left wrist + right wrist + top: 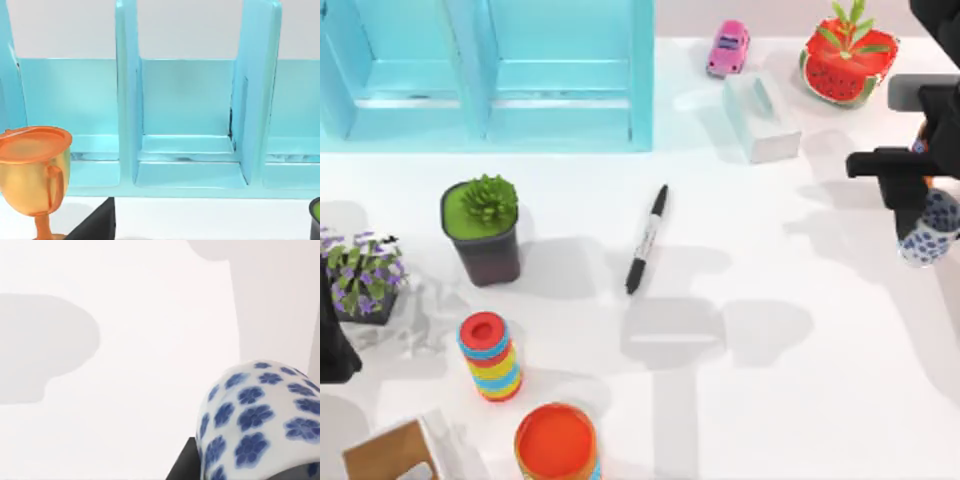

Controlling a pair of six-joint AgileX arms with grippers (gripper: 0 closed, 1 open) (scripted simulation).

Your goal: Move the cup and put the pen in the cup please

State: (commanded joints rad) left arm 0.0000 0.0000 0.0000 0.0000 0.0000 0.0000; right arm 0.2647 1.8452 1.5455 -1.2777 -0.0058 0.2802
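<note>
The cup (932,236), white with blue flowers, hangs at the table's right edge, with my right gripper (920,212) shut on it from above. In the right wrist view the cup (255,425) sits close, with a dark finger (182,467) against its side. The pen (647,238), black with a pale label band, lies flat near the table's middle, slanting from upper right to lower left, well to the left of the cup. My left arm (334,345) stays parked at the left edge.
A blue shelf unit (485,70) spans the back left. A pink toy car (728,48), white box (760,115) and watermelon planter (847,55) stand at the back right. At the left are a dark succulent pot (482,230), purple flowers (362,275), ring stack (490,357) and orange cup (556,443).
</note>
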